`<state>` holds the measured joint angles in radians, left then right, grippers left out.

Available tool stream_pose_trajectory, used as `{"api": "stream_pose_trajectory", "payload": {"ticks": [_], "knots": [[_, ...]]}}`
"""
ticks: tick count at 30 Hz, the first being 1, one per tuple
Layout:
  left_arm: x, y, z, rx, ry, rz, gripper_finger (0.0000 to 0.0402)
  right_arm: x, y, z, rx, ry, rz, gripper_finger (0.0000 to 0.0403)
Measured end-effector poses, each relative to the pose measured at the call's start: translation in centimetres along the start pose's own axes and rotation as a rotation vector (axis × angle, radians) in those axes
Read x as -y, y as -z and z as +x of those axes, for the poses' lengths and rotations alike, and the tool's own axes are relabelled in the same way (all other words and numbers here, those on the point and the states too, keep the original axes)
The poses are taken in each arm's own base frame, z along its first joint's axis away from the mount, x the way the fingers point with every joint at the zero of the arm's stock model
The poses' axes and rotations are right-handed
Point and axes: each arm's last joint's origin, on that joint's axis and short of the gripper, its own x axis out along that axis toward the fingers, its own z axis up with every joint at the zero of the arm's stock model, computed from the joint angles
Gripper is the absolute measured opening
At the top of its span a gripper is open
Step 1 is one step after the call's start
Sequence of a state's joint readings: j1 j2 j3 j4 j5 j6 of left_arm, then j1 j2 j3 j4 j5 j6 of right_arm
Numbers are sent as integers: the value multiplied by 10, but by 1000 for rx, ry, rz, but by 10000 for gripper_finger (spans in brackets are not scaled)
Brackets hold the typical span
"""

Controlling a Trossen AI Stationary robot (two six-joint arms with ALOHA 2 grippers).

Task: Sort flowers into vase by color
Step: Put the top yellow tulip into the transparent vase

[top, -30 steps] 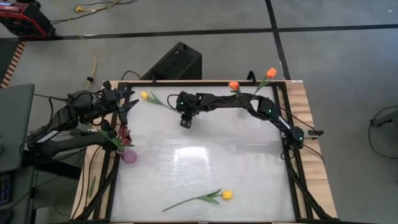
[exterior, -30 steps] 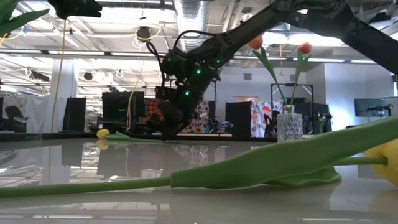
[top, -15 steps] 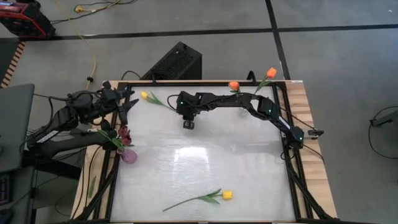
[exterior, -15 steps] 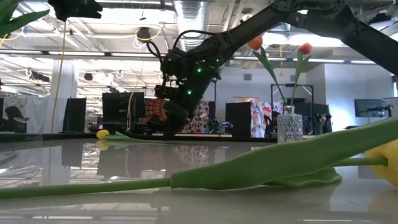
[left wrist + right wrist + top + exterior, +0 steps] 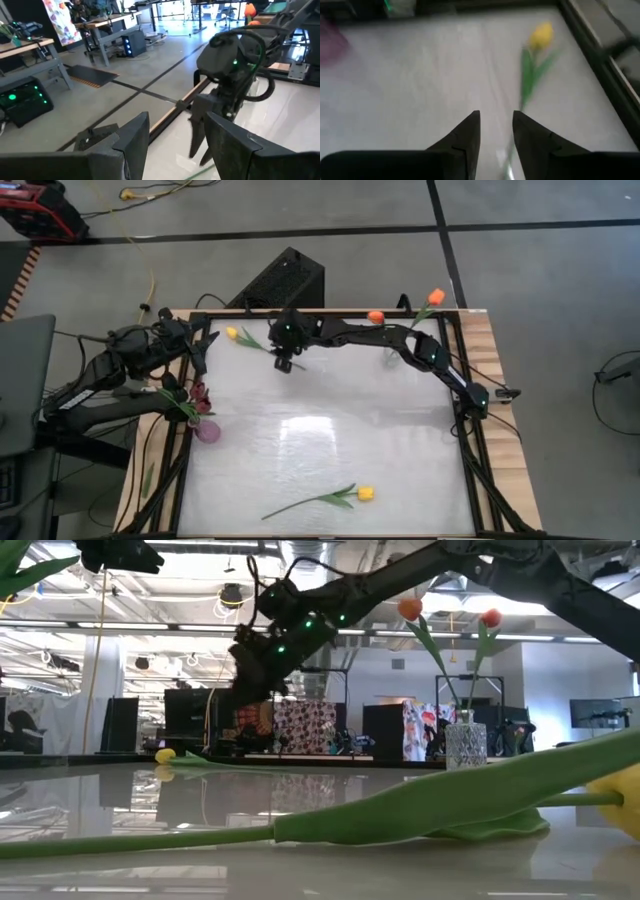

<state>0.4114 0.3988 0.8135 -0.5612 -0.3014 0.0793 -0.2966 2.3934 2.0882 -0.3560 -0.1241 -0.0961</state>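
A yellow flower [image 5: 232, 333] lies on the white table near its far left corner, its stem [image 5: 258, 345] running toward my right gripper [image 5: 285, 363]. That gripper hangs open above the stem end; in the right wrist view the yellow head [image 5: 541, 35] lies ahead and the stem [image 5: 522, 95] runs down beside one finger [image 5: 532, 142]. A second yellow flower [image 5: 365, 493] lies near the front edge. Two orange flowers [image 5: 376, 317] stand in a clear vase [image 5: 465, 745]. Dark red flowers [image 5: 200, 395] stand in a pink vase [image 5: 207, 430]. My left gripper [image 5: 195, 345] waits open at the far left.
A black frame [image 5: 470, 430] borders the table. The near yellow flower's leaf and stem [image 5: 400, 805] fill the low view's foreground. A black box [image 5: 280, 280] stands on the floor beyond the far edge. The table's middle [image 5: 330, 420] is bare.
My right gripper has risen off the table and gone toward the far left corner, nearer the yellow flower lying there. The flowers have stayed where they were.
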Motion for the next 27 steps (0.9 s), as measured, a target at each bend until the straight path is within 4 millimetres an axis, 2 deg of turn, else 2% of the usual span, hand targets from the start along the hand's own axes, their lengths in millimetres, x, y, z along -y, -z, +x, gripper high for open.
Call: {"api": "stream_pose_trajectory", "payload": {"ticks": [2,6,11,13,17,21,24,27], "knots": [[0,0,0,1,0,2,178,-3,1,7,37,-11,7,154],[0,0,1,0,1,-12,178,-7,13,35,81,-8,3,187],[1,0,3,-11,7,-44,178,2,15,64,94,14,85,229],[1,1,3,-18,8,-51,178,5,17,71,76,28,36,238],[1,1,4,-24,8,-66,178,3,16,75,118,128,5,240],[1,2,4,-34,8,-65,178,1,15,74,124,82,18,235],[1,2,4,-34,5,-65,178,-6,11,74,164,16,-60,234],[1,3,4,-45,7,-72,178,-19,9,75,170,40,-134,233]]}}
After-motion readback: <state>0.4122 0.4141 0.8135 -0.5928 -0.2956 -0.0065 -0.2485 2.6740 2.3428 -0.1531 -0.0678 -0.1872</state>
